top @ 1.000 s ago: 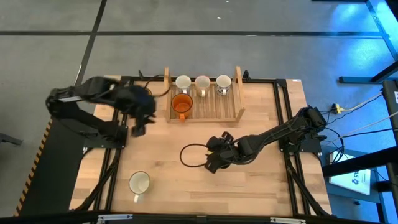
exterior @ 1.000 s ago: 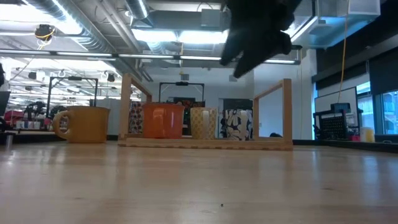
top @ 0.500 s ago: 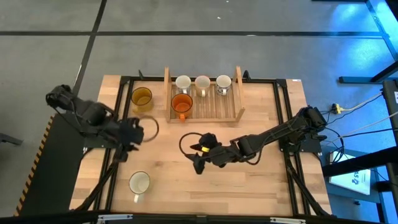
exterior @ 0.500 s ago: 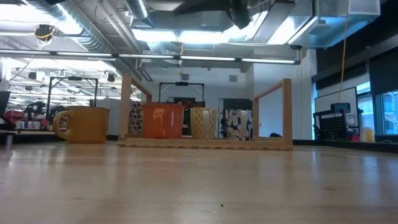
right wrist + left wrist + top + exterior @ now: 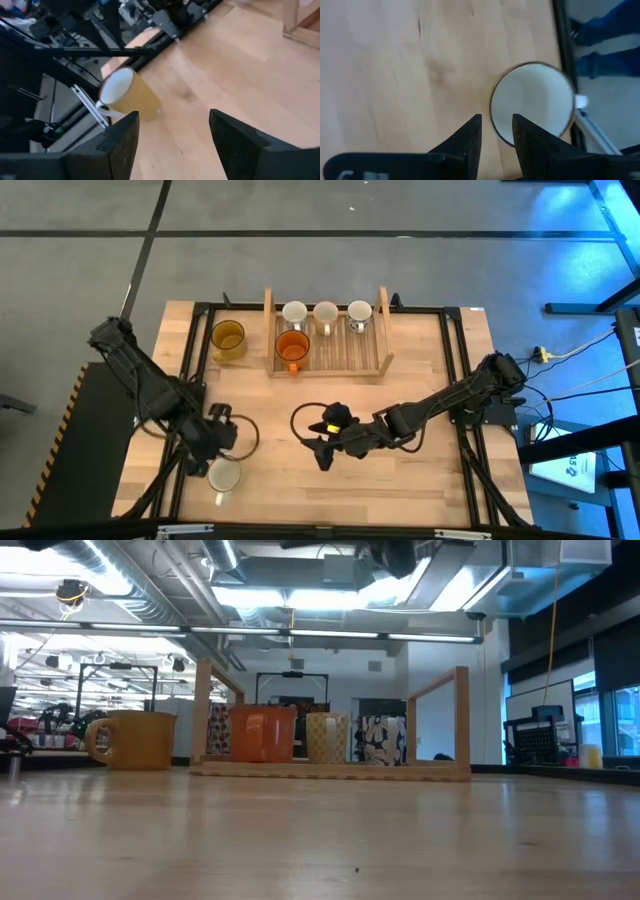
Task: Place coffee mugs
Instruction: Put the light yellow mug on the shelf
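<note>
A white mug (image 5: 224, 476) stands upright near the table's near left corner; the left wrist view looks down into the white mug (image 5: 532, 102). My left gripper (image 5: 217, 448) hovers just over it, open by a narrow gap (image 5: 496, 125) above the rim. My right gripper (image 5: 322, 445) hangs open (image 5: 172, 145) over the table's middle, and its view shows the white mug (image 5: 125, 95) farther off. The amber mug (image 5: 228, 338) stands on the table left of the slatted tray (image 5: 370, 360). The orange mug (image 5: 292, 346) and three white mugs (image 5: 326, 313) stand in the tray.
The tray's upright end posts (image 5: 461, 720) rise above the mugs. Dark frame rails (image 5: 466, 450) run along both sides of the table. A black cable loops at each wrist. Bare wood lies between the tray and the near edge.
My left arm has swung from beside the tray's left end toward the near edge and now hangs over the white mug; the amber mug shows standing where the arm was. My right gripper has drifted toward the table's left and risen out of the low view.
</note>
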Robot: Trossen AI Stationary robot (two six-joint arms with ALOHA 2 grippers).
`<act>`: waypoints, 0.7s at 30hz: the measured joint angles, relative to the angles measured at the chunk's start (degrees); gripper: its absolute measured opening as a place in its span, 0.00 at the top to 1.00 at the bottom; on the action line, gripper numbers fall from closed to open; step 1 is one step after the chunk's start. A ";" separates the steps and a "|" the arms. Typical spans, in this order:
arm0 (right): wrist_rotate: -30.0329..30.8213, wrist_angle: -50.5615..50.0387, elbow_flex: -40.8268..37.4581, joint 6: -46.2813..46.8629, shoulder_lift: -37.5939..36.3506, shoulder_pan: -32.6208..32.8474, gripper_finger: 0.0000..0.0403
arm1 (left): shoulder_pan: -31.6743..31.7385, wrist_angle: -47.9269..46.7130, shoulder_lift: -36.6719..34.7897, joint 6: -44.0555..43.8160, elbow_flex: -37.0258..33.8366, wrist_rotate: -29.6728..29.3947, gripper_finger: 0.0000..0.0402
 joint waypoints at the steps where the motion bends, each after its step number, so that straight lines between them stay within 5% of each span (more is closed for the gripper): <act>1: -0.39 -0.88 0.00 0.02 0.00 0.15 0.43 | -0.23 -0.02 1.34 -0.51 0.00 -0.06 0.74; 21: -6.01 -7.64 0.00 -5.99 0.00 1.79 0.43 | -0.45 0.81 18.12 -3.00 0.00 0.61 0.74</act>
